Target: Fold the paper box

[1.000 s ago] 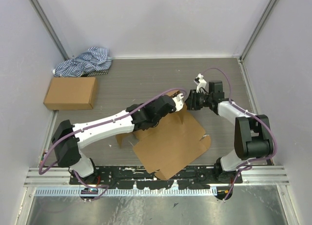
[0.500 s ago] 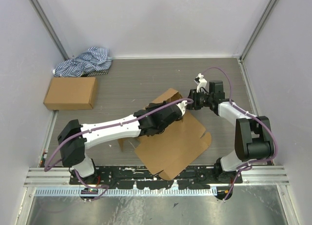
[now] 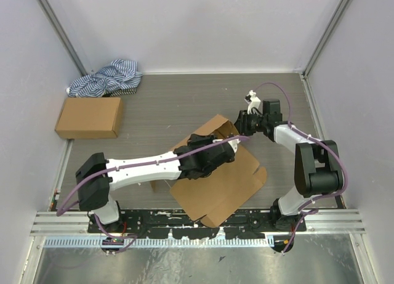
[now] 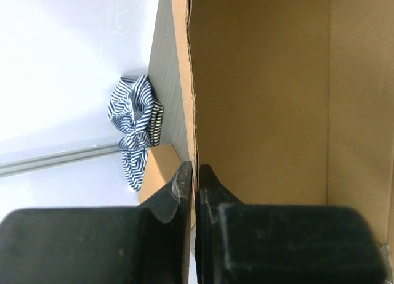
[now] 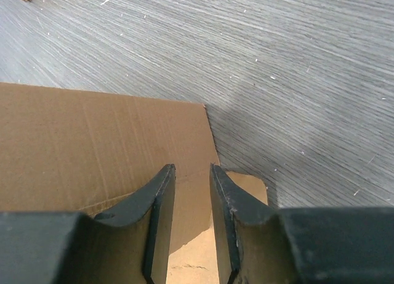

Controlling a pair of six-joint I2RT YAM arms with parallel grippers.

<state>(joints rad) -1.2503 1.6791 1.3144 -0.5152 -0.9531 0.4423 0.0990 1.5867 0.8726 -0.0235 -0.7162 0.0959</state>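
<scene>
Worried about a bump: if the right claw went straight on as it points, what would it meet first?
Probably the cardboard box, whose flap lies right ahead of the right claw; depth is unclear.

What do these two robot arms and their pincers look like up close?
Both the left arm and right arm have smooth white links between chunky black joints. A purple cable loops along each one. The left gripper and right gripper each end in two flat, matte black fingers that taper to blunt tips. No markings show.
</scene>
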